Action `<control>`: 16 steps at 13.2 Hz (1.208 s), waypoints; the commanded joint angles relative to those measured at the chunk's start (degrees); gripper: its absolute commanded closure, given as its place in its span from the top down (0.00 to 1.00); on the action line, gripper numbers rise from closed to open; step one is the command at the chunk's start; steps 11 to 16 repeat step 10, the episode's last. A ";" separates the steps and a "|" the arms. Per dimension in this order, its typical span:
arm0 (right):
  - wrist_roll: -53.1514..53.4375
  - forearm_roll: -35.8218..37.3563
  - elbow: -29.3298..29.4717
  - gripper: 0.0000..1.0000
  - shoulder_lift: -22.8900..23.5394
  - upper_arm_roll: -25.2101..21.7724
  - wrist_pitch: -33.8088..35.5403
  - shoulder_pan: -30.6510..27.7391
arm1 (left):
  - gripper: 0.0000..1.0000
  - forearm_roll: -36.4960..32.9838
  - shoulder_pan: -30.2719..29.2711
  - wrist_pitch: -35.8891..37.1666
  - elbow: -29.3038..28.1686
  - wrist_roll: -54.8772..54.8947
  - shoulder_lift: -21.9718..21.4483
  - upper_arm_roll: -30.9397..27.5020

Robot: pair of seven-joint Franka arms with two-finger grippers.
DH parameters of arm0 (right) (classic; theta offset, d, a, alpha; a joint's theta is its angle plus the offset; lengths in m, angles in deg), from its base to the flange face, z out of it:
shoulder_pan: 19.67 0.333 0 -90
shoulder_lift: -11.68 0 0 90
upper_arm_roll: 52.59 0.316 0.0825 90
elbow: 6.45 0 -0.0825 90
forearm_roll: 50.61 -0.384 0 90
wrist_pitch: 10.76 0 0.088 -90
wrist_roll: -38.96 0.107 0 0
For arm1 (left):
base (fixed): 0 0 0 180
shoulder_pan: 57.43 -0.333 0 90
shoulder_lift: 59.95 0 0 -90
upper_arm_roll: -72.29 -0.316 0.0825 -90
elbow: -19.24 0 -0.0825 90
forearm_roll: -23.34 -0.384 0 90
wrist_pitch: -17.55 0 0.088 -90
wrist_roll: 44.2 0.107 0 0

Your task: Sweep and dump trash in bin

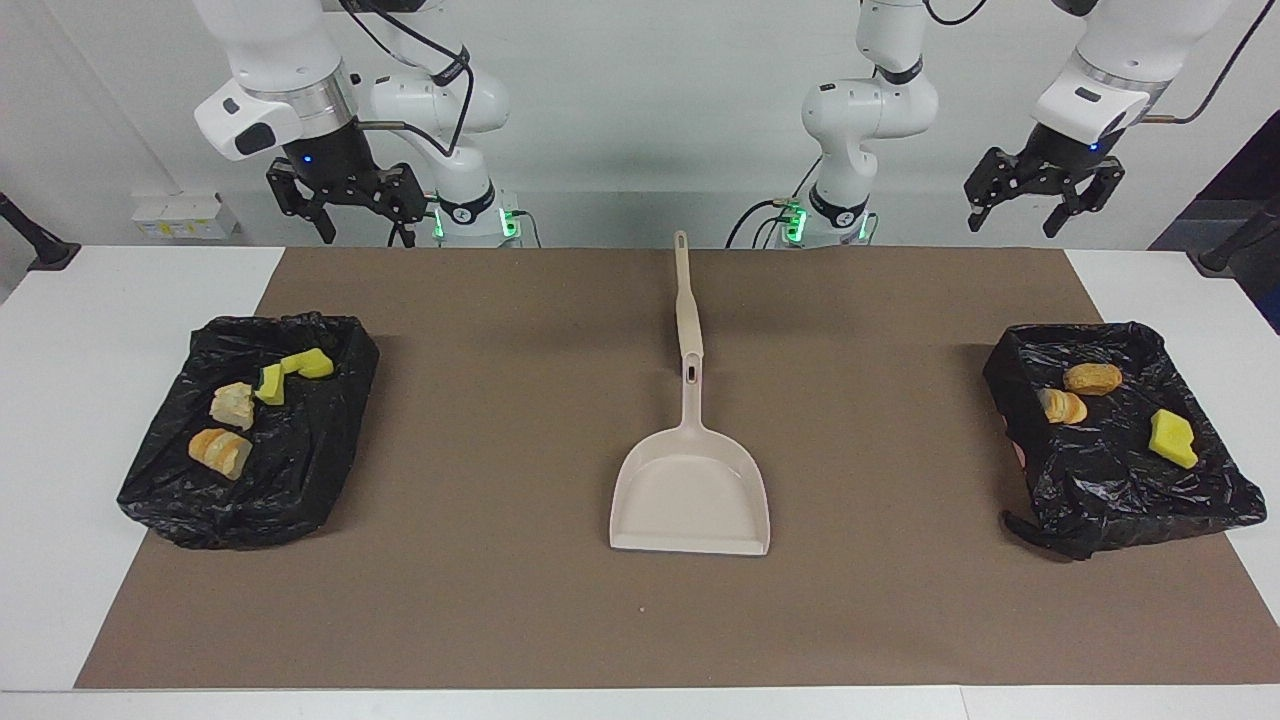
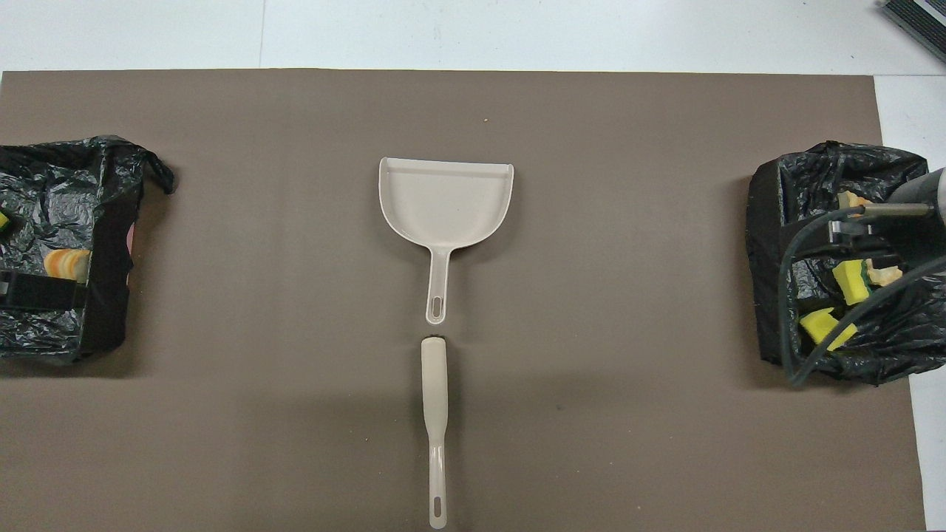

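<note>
Trash all binned, both tools up and empty.

Dustpan [image 1: 690, 490] is my landmark, mid-mat, brush [image 1: 686, 300] lying just nearer me, its head toward the dustpan's handle. Toward my right arm's end from the dustpan, a black-lined bin [image 1: 300, 480] holds four pieces of trash [image 1: 222, 450]; toward my left arm's end, a second bin [image 1: 1080, 500] holds three. My left tool [image 1: 1032, 203] and right tool [image 1: 342, 208] hang open, gripping nothing, high above the two bins. Risks, as I judge: a low swing could snag the loose liners and tip pieces out; a clumsy reach could knock the brush askew.
</note>
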 commanded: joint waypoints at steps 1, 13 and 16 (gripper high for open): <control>-1.17 0.50 0.60 1.00 -0.19 0.12 0.93 -0.40 | 1.00 -0.75 -0.97 0.83 0.64 0.97 0.05 0.37; -1.08 0.41 0.51 1.00 -0.19 0.21 0.76 -0.40 | 1.00 -0.75 -1.93 0.74 0.64 0.27 0.14 0.46; -1.08 0.41 0.51 1.00 -0.19 0.21 0.76 -0.40 | 1.00 -0.75 -1.93 0.74 0.64 0.27 0.14 0.46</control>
